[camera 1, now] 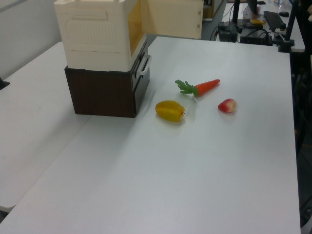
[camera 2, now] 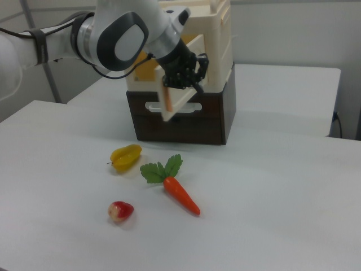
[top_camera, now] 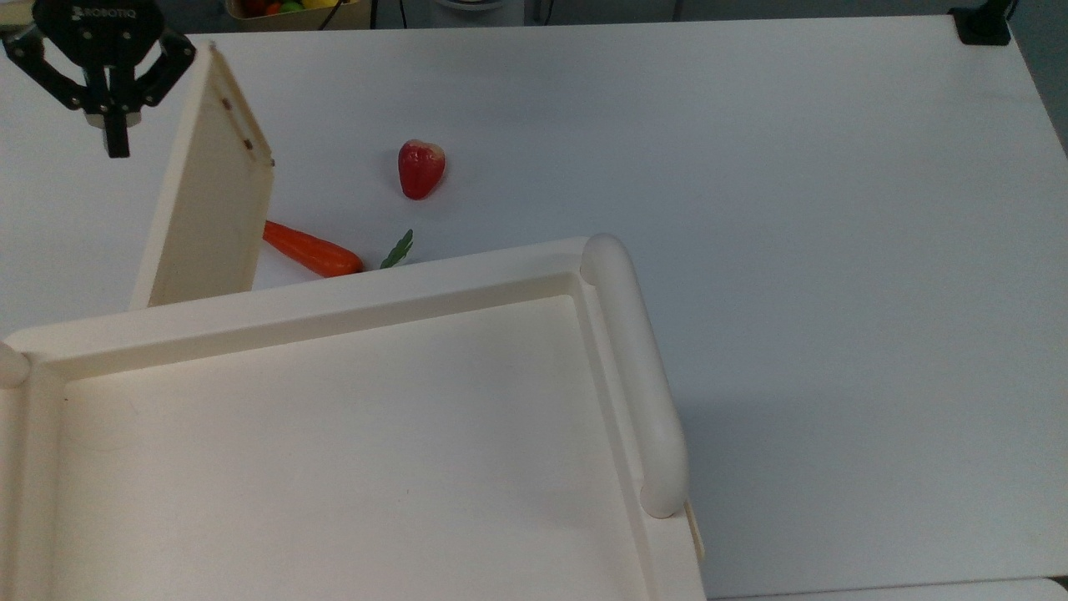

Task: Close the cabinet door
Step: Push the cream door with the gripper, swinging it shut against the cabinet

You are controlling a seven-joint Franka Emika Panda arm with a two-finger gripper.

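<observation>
The cabinet door (top_camera: 209,192) is a thin cream panel standing half open, hinged at the front left corner of the cabinet's cream top (top_camera: 334,275) in the top view. It leans toward the top view's right. My black gripper (top_camera: 117,143) hangs just to the top view's left of the door's free end, its body against the panel's outer face, fingers drawn together on nothing. In the right view the gripper (camera 2: 183,76) sits in front of the door (camera 2: 172,104). The left view shows the door (camera 1: 173,17) jutting from the cabinet (camera 1: 97,34).
A carrot (top_camera: 309,248) lies on the white table in front of the cabinet, partly behind the door in the top view. A red fruit (top_camera: 420,169) lies beyond it. A yellow fruit (camera 1: 170,110) sits near the dark brown base (camera 1: 105,92).
</observation>
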